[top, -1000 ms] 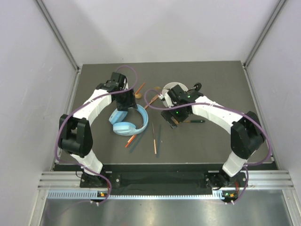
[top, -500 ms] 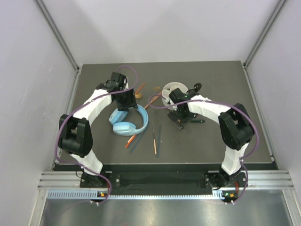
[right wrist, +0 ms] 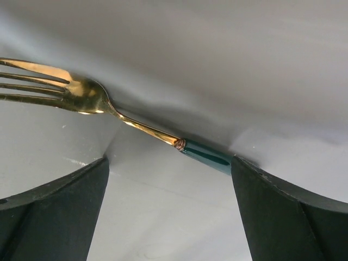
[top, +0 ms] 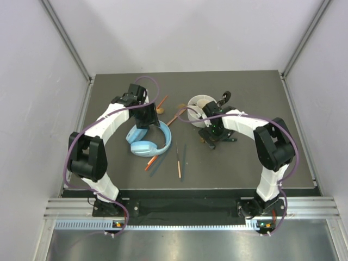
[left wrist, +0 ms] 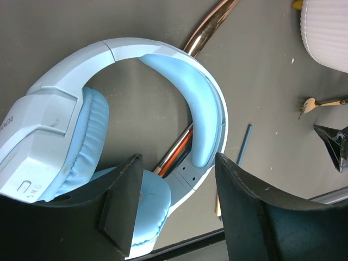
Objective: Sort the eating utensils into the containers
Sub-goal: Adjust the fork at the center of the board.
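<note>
The white divided holder (top: 199, 103) stands at the table's middle back, with a black spoon (top: 225, 99) leaning at its right. My right gripper (top: 210, 142) is just in front of it. In the right wrist view the gripper (right wrist: 169, 160) is open, with a gold fork with a dark teal handle (right wrist: 130, 124) across the gap. The handle's end meets the right finger; I cannot tell if it touches. My left gripper (top: 145, 120) hangs open and empty (left wrist: 176, 161) over the light blue headphones (left wrist: 204, 103). An orange chopstick (left wrist: 175, 154) lies under the headband.
Orange chopsticks (top: 178, 163) and a teal chopstick (top: 184, 154) lie in front of the headphones (top: 149, 142). A gold spoon (top: 161, 109) lies behind them, and another utensil's handle (left wrist: 209, 26) shows in the left wrist view. Grey walls close in the table on three sides.
The right wrist has swung right and turned, staying just in front of the holder by the fork. The left arm has not moved.
</note>
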